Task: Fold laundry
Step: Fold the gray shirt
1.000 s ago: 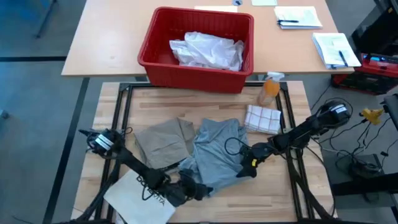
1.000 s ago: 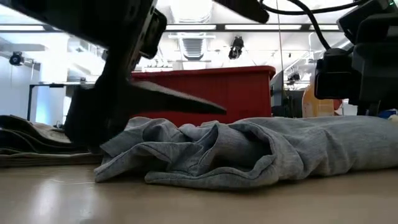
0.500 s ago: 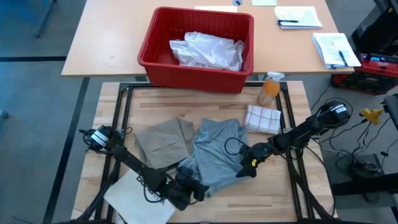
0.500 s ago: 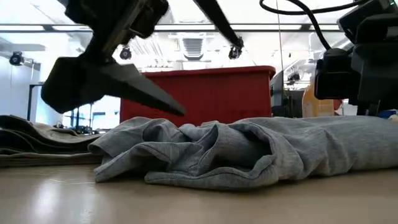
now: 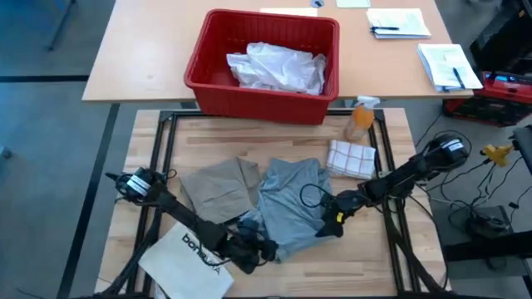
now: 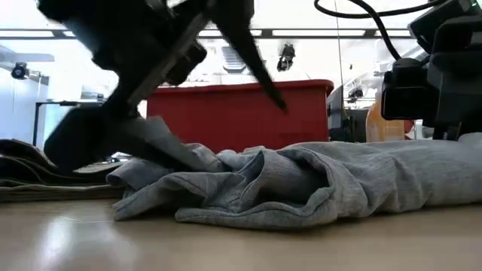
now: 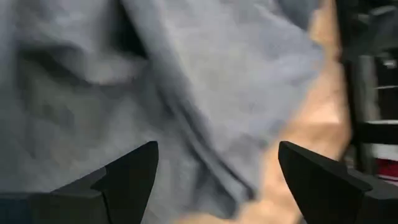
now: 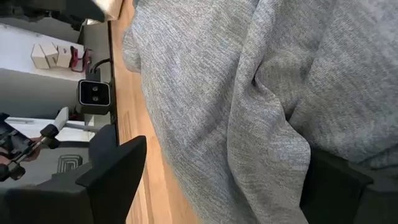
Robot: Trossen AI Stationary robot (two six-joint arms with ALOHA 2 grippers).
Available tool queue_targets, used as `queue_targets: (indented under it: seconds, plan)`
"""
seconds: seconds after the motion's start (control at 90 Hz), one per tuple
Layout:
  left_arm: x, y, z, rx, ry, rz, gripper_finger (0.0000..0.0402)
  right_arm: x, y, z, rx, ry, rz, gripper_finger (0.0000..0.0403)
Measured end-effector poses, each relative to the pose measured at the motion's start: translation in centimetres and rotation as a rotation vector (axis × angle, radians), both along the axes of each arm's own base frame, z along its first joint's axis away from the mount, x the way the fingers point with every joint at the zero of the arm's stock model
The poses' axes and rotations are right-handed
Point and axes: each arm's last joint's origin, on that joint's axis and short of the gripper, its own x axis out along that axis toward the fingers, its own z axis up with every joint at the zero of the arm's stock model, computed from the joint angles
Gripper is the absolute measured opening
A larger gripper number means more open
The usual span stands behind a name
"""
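Two grippers work the grey T-shirt [image 5: 291,208].
Left gripper [image 5: 264,247], fingers spread, hovers at its near hem; right gripper [image 5: 327,223] straddles its edge, fingers apart.

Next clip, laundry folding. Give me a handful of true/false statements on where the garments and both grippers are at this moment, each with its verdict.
1. The grey T-shirt lies on the wooden table, right of the khaki-tan piece. True.
2. The left gripper is shut on the khaki piece. False: its fingers are spread open over grey fabric.
3. The white shirt sits in the red basket. True.
4. The right gripper hangs over the red basket. False: it is at the T-shirt's right edge.
5. The checked cloth covers the T-shirt. False: it lies beside it.
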Motion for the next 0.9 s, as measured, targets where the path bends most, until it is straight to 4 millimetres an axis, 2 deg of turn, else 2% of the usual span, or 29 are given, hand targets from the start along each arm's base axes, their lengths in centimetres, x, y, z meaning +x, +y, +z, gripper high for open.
queue_targets:
  seconds: [0.333,0.467,0.656,0.778,0.9]
  plan:
    - [0.3,0.4,0.0,-0.012,-0.004,0.010,0.0316,0.0,0.0,0.0,-0.003,-0.001,0.003,0.0343]
    - [0.8,0.9,-0.9,-0.018,0.032,-0.016,0.0316,0.0,0.0,0.0,-0.007,-0.002,0.007,0.0343]
    - [2.2,1.2,-0.8,-0.042,-0.062,-0.038,0.0316,0.0,0.0,0.0,-0.012,-0.003,0.010,0.0343]
    - [2.8,1.4,-2.2,-0.059,-0.049,-0.054,0.0316,0.0,0.0,0.0,-0.015,-0.004,0.011,0.0343]
    - [3.2,1.3,-2.5,-0.100,-0.067,-0.072,0.0316,0.0,0.0,-0.1,-0.015,-0.004,0.011,0.0343]
